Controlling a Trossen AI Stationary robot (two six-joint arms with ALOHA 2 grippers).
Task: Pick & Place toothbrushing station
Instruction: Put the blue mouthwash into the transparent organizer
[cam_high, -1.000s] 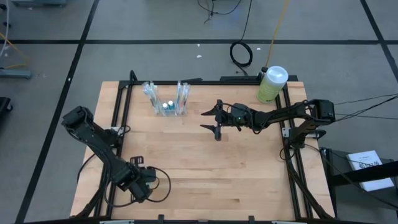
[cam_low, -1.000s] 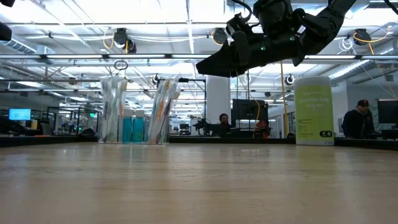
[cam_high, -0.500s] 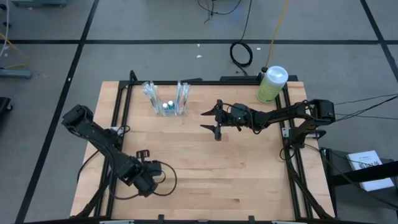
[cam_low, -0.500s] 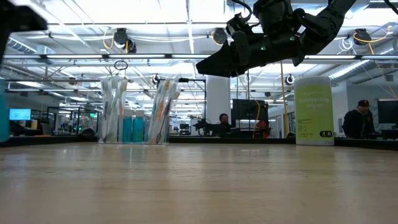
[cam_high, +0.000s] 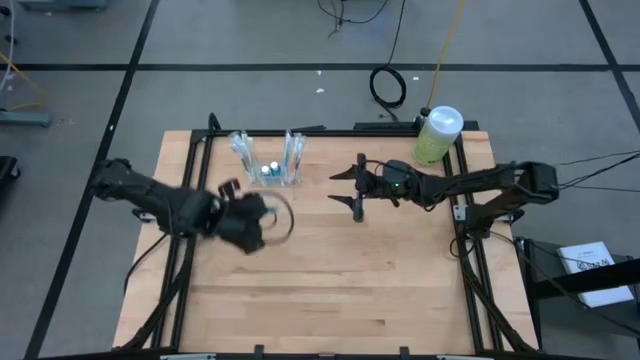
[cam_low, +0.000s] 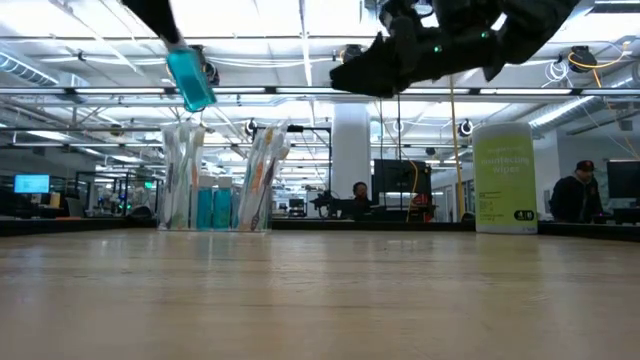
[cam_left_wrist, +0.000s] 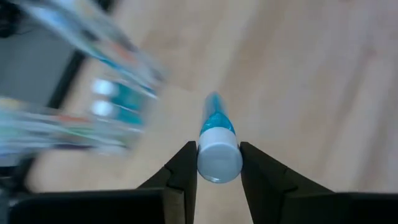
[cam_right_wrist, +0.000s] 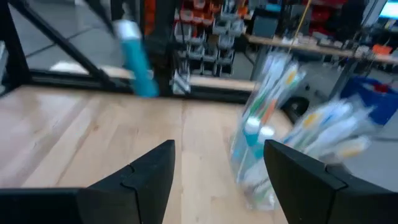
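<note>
The toothbrushing station (cam_high: 268, 160) is a clear holder with toothbrushes and blue tubes in it. It stands on its base near the table's far edge, left of the middle (cam_low: 225, 180) (cam_right_wrist: 273, 124). My left gripper (cam_high: 240, 205) hangs near-left of the station, shut on a blue tube with a white cap (cam_left_wrist: 217, 146). That tube also shows high in the low view (cam_low: 188, 78) and in the right wrist view (cam_right_wrist: 135, 59). My right gripper (cam_high: 340, 188) is open and level in the air to the station's right, pointing at it, nothing between its fingers (cam_right_wrist: 217, 180). My left gripper pinches the blue tube at its white-capped end (cam_left_wrist: 219, 163) between its two fingers (cam_left_wrist: 185, 168). The fingers come slanting down from above. The tube runs on past the fingertips, its blue end (cam_low: 196, 96) lowest, tilted and lifted well clear of the table.
A large green bottle with a white cap (cam_high: 437, 135) stands at the table's far right corner (cam_low: 503, 178). A black frame rail (cam_high: 200, 170) runs along the table's left, far and right sides. Bare wood (cam_high: 340, 280) fills the middle and near part.
My left gripper has swung from the table's near left part up and toward the far edge, closing on the station and turning as it went. The blue tube has gone with it, well above the table. My right gripper has risen slightly.
</note>
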